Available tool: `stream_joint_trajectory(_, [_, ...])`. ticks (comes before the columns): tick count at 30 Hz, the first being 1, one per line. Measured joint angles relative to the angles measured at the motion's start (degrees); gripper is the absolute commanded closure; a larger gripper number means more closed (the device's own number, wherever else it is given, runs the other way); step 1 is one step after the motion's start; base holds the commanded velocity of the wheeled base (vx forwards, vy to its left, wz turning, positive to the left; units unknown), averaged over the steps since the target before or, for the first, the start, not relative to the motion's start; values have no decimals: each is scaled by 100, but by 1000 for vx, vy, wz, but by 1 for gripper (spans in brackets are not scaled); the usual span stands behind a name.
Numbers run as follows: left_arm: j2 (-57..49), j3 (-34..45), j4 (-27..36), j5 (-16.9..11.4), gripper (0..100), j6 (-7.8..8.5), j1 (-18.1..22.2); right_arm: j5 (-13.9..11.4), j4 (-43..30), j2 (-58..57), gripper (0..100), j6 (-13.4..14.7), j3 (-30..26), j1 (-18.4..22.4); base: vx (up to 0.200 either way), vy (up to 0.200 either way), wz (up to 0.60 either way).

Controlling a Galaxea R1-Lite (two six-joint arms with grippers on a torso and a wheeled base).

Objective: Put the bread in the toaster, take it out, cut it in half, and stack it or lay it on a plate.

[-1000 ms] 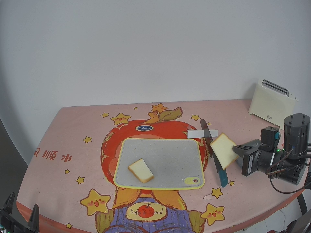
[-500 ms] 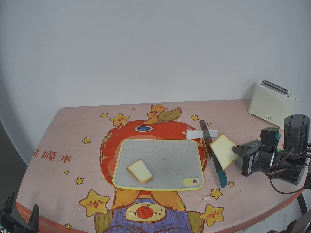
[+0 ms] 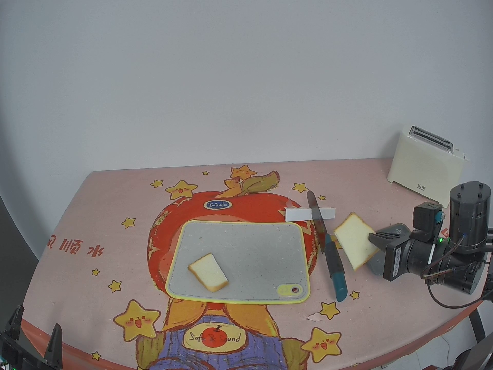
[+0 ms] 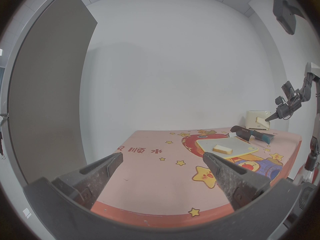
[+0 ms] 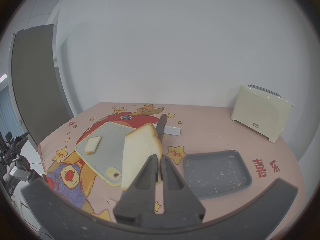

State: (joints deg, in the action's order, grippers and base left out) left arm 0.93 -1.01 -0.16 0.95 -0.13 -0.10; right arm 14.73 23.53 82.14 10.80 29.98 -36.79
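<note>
Your right gripper [image 3: 372, 237] was clenched on 1 edge of the slice [image 3: 355, 240]. It held the slice tilted and clear of the table, between the knife [image 3: 328, 255] and the tray [image 5: 216, 174], with the toaster [image 3: 425, 164] well apart at the far right. Your left gripper [image 4: 162, 154] hung with its fingers spread, holding nothing, low by the table's near left edge. 1 smaller piece [image 3: 208, 272] lay flat on the board [image 3: 257, 242].

I judged the slice light, soft and crumbly. A hard squeeze would dent or tear it, and a pinch this close to the rim could let it sag or swing. You did best to grip on the firmer crust, with the held edge uppermost, so the free edge could enter a slot first.
</note>
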Motion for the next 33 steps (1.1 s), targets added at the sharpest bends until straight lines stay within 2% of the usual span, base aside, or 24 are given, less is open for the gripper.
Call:
stream_joint_trajectory(7, [0,0,0,6,0,4,5,-4,0,13,100,0,-7,0,0,-171,0])
stream_joint_trajectory(19, [0,0,0,6,0,11,2,-4,-5,13,100,0,-13,2,0,0,0])
stream_joint_trajectory(25, [0,0,2,6,0,9,5,-6,-2,20,100,0,-18,6,0,-200,0])
stream_joint_trajectory(33, [0,0,2,9,0,6,10,0,-10,20,100,0,-18,11,0,0,0])
